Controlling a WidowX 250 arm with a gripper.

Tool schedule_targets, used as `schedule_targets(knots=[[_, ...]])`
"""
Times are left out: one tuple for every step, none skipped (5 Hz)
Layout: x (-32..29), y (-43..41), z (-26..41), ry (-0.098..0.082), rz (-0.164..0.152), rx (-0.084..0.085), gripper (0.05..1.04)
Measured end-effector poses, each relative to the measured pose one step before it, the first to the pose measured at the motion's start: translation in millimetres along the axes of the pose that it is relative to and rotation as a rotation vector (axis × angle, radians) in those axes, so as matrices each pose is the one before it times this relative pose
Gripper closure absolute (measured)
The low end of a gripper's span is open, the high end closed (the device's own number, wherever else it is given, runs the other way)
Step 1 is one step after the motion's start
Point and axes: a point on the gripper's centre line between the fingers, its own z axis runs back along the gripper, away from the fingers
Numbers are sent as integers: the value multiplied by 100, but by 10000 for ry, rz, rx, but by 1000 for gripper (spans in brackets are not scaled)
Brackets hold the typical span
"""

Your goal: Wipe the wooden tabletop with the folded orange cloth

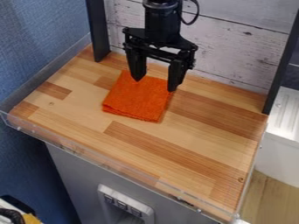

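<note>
The black gripper (154,85) hangs down over the back part of the wooden counter, its two fingers spread wide with nothing between them. Below it lies an orange cloth (137,98), folded into a rough square. The left fingertip is over the cloth's back part, and the right fingertip is at its right edge. Whether either tip touches the cloth, I cannot tell. The fingers cover a little of the cloth's back edge.
The wooden counter (175,140) has a clear raised rim along its front and left. Dark upright posts (98,30) stand at the back left and back right, with a whitewashed plank wall (239,48) behind. A white unit (283,131) is beyond the right edge.
</note>
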Motion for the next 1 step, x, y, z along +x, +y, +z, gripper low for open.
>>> schedule_targets(knots=[[-661,-375,-206,-15,-79,-72,85]])
